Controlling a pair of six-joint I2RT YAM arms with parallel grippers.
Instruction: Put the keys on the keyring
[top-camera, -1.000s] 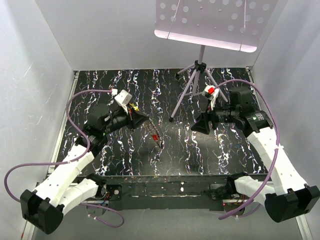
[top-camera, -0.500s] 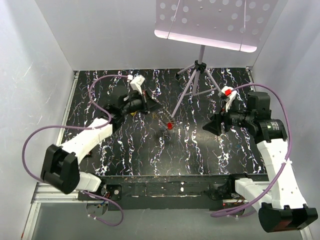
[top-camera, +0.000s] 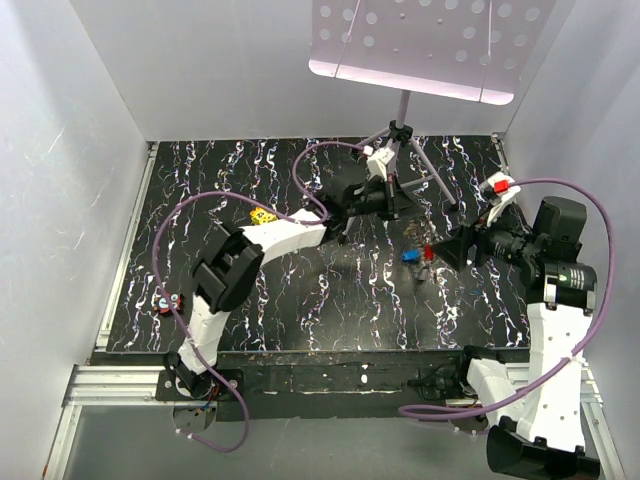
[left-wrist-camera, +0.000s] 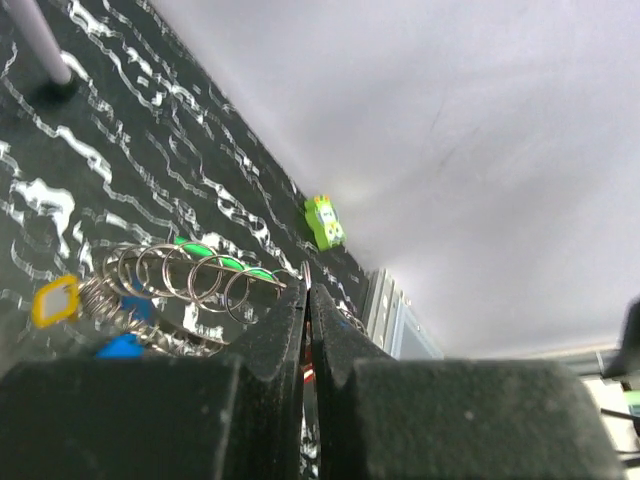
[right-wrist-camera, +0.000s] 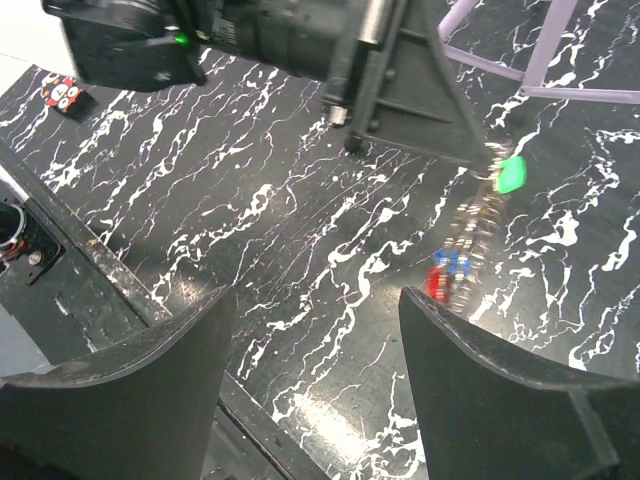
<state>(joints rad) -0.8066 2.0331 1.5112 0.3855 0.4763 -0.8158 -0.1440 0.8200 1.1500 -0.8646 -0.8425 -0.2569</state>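
The keyring (right-wrist-camera: 468, 228) now hangs right of centre in the top view; a second ago it dangled left of centre. In the right wrist view its stretched wire coil runs slantwise from upper right to lower left. The green key (right-wrist-camera: 510, 175) is at the high end, and the blue key (right-wrist-camera: 455, 262) and red key (right-wrist-camera: 438, 284) are at the low end. I cannot tell whether that end touches the counter (top-camera: 250, 180). The left claw (left-wrist-camera: 305, 292), pressed together, pinches the coil's upper end, its arm swung across to the tripod (top-camera: 400, 140). The right claw (right-wrist-camera: 312, 305), spread wide, has drawn back towards the right edge and faces the ring, near but apart. A yellow block (top-camera: 263, 216) lies left of centre.
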